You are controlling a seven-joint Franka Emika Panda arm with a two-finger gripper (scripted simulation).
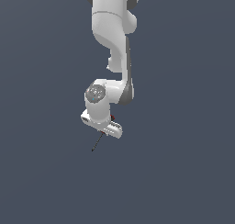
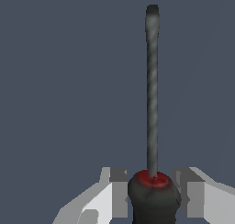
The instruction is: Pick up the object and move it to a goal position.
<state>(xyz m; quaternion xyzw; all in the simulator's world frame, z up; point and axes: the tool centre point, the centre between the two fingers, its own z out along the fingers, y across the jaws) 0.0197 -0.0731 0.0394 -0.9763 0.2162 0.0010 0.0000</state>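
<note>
Plain slate-grey surface (image 1: pixel 41 182) fills both views, no marks, no goal marker visible, nothing else on it.

Exterior view, left to right: bare grey, then w/ the arm at centre, coming down from the top edge and folding so the wrist hangs low. The pincer (image 1: pixel 106 129) sits under the wrist, pointing down at the surface. The screwdriver (image 1: pixel 97 142) pokes out beneath it: thin dark shaft running down and toward the exterior view's left, a speck of red handle showing at the pincer body. Right of that, bare grey again.

Wrist view: one finger (image 2: pixel 112 193) on one side of the red-and-black handle (image 2: pixel 153 198), the other finger on the far side. Both pads sit right at the handle, approx. touching; looks clenched on it, though contact itself is hard to confirm at this res. Grip on the handle makes sense: it's the fat part, the shaft is too thin to pinch well, and the fingers close across the tool's width, not along it.

Long axis: runs from handle between the fingers straight out along the shaft to the tip (image 2: pixel 152 12), i.e. away from the palm. In the exterior view that reads as a diagonal, tip lower-left. Can't tell whether the tool is lifted or lying on the surface; no clear shadow.
</note>
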